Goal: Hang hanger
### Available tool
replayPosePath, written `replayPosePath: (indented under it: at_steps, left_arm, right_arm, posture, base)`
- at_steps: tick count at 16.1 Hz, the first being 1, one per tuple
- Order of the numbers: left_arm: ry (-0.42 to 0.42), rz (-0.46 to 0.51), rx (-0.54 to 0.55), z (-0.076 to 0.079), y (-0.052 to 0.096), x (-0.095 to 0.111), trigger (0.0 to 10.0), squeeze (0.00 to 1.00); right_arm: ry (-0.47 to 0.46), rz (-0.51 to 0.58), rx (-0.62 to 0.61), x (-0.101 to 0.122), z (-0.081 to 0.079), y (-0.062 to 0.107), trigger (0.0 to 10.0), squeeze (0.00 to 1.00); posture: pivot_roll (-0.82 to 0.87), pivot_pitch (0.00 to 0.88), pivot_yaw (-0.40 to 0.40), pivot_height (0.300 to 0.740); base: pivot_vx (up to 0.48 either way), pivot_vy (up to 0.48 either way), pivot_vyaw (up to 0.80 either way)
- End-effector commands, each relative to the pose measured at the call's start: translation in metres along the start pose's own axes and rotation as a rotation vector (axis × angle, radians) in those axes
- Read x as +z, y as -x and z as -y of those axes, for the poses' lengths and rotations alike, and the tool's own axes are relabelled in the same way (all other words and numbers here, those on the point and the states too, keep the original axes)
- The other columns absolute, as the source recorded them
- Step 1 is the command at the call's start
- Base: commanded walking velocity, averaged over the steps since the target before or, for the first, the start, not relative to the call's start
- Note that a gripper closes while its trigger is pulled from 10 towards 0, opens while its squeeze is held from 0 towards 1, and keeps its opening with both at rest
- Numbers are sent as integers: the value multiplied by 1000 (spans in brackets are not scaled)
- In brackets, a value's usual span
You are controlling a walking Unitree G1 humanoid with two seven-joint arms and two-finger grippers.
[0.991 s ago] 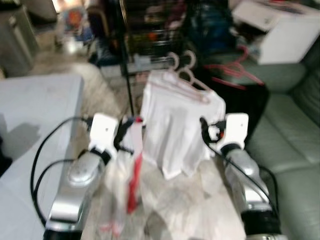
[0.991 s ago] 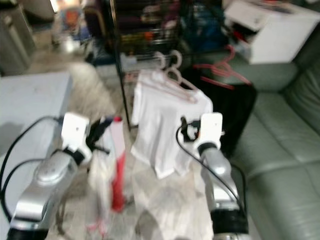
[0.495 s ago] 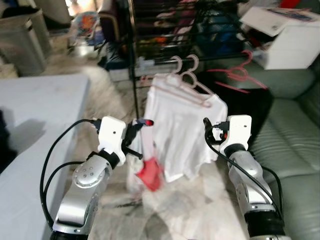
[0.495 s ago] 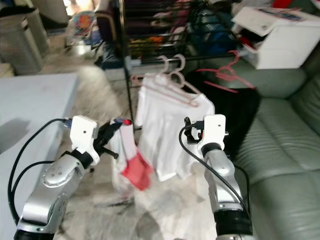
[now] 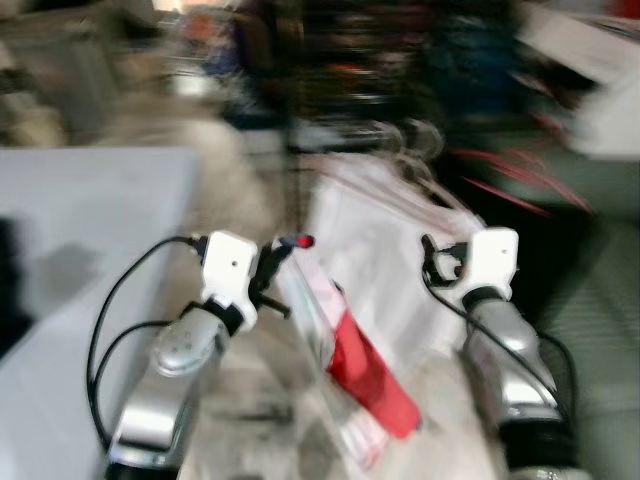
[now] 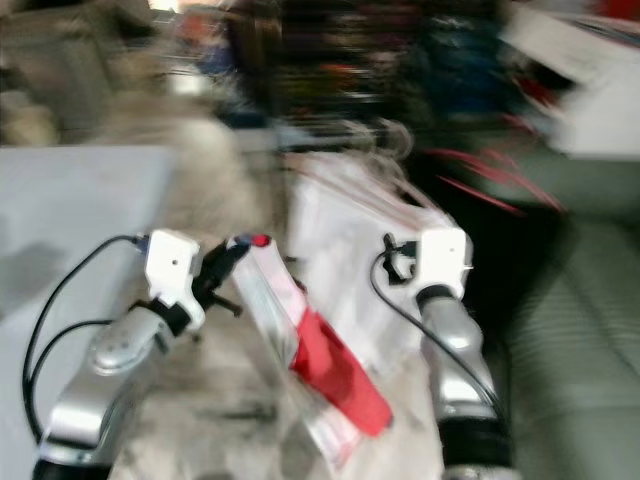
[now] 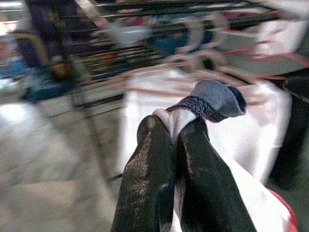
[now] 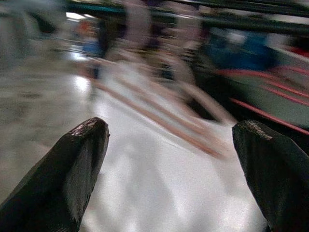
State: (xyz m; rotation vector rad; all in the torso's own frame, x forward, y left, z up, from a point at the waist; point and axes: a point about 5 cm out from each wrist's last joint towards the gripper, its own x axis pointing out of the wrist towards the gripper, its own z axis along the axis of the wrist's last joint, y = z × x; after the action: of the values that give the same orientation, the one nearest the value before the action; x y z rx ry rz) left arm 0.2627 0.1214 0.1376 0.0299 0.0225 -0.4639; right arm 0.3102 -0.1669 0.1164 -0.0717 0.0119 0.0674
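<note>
Left claw (image 7: pixel 175 140) with both black fingers pressed together on the pale top end of a garment, next to its grey-blue tip (image 7: pixel 217 99). From this grip a white-and-red garment (image 5: pixel 355 370) swings down and to the right, its red part lowest, between the two silver arms. Right claw (image 8: pixel 164 159) held level with the left one, fingers spread wide with nothing between them, facing a white shirt (image 5: pixel 385 250) just beyond it. The shirt hangs on pink hangers (image 8: pixel 159 113) whose hooks (image 7: pixel 198 34) loop over a dark rail of the black clothes rack (image 7: pixel 145 9) at the far side. Grey desk (image 5: pixel 70 260) on the left; green-grey sofa (image 6: pixel 590 320) on the right, red hangers (image 6: pixel 480 185) hanging in front of it farther back. Head views heavily motion-blurred.
</note>
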Motion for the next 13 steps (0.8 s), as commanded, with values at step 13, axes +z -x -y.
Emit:
replayPosePath:
  at_steps: [13]
  left_arm:
    - [-33, 24, -47, 11, -1, 5, 10000, 0]
  right_arm:
    - [44, -18, -30, -7, 13, 5, 10000, 0]
  posture:
    - [18, 26, 11, 740]
  base:
    - [453, 49, 0]
